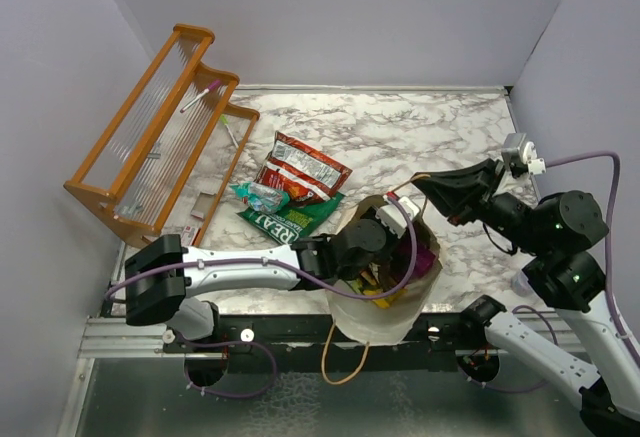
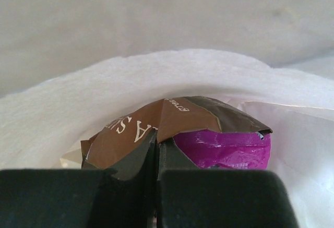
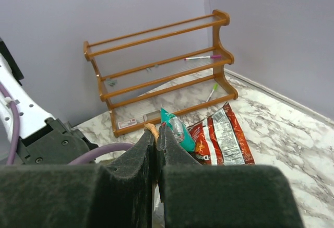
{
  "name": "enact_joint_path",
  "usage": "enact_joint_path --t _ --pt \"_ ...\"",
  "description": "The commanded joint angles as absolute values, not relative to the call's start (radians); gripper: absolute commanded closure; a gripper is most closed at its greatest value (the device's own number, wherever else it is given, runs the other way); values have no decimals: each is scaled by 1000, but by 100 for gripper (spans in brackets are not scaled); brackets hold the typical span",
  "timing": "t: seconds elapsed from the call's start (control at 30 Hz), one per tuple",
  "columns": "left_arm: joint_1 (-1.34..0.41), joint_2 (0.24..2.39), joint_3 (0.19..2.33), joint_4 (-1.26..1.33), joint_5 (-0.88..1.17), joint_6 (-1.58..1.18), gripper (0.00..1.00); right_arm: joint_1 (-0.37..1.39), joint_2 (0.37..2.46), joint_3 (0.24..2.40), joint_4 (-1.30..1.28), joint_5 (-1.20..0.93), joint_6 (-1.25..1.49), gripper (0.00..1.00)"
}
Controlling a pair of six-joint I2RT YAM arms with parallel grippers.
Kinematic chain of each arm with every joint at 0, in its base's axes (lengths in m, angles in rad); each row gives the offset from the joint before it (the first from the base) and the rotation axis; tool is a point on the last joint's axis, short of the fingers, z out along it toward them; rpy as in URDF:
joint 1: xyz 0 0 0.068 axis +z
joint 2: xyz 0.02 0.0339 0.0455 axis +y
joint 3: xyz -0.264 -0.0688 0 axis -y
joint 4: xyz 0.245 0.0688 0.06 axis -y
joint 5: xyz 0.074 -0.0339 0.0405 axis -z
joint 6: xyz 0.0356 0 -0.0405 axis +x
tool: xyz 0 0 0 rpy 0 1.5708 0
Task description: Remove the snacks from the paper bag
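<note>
The paper bag (image 1: pixel 385 322) stands at the near edge between the arms, its pale inner wall (image 2: pixel 62 118) filling the left wrist view. My left gripper (image 2: pixel 156 143) is down inside the bag's mouth (image 1: pixel 372 260), shut on the folded top of a brown packet (image 2: pixel 130 134) with white lettering. A magenta packet (image 2: pixel 224 147) lies just behind it on the right. My right gripper (image 3: pixel 158 131) hovers above the bag's far rim (image 1: pixel 418 187), shut on a brown cord handle (image 3: pixel 152 129). A red packet (image 1: pixel 305 169), a green bag (image 1: pixel 285 219) and a small teal packet (image 1: pixel 258 195) lie on the table.
An orange wooden rack (image 1: pixel 150 137) stands tilted at the back left with a pink pen (image 1: pixel 200 95) on it. The bag's other cord handle (image 1: pixel 340 352) hangs over the table's near edge. Purple walls close in the marble table (image 1: pixel 400 127) on three sides.
</note>
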State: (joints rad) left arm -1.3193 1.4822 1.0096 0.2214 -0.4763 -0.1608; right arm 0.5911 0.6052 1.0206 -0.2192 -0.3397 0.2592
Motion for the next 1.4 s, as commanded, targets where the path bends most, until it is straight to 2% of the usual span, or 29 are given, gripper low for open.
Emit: enact_joint_path --t 0.0,0.13,0.27,0.4,0.5,0.7,0.77,0.9,0.93,1.07,1.2,1.3,1.37 --pt "-1299 1530 1027 239 -515 -198 100 583 579 1093 -54 -477 279 98" --pt "-1280 1582 1021 233 -515 -210 100 583 553 1075 -1 -568 291 98" --pt "-1260 1621 988 264 -464 -218 100 583 522 1066 -36 -500 273 98" --pt "-1260 1567 949 310 -367 -205 99 583 512 1062 -149 -397 234 98" --pt "-1261 1486 899 379 -302 -187 87 583 495 1042 -216 -336 219 98" --pt "-1261 1389 850 421 -263 -189 48 583 467 1011 -212 -325 231 98" --pt "-1261 1385 855 409 -247 -200 39 583 471 1020 -217 -330 226 98" --pt "-1262 1367 851 403 -180 -217 7 583 482 1034 -234 -310 217 98" --pt "-1262 1359 848 401 -156 -215 1 583 484 1035 -237 -310 216 98" --pt "-1268 1306 860 335 -153 -235 1 583 484 1031 -237 -320 218 98" --pt "-1268 1275 925 188 -324 -296 1 583 484 1013 -177 -546 199 98" --pt "-1267 1263 976 153 -252 -281 1 583 503 991 -127 -701 216 98" --pt "-1267 1238 981 184 -170 -288 1 583 524 1003 -157 -689 220 98"
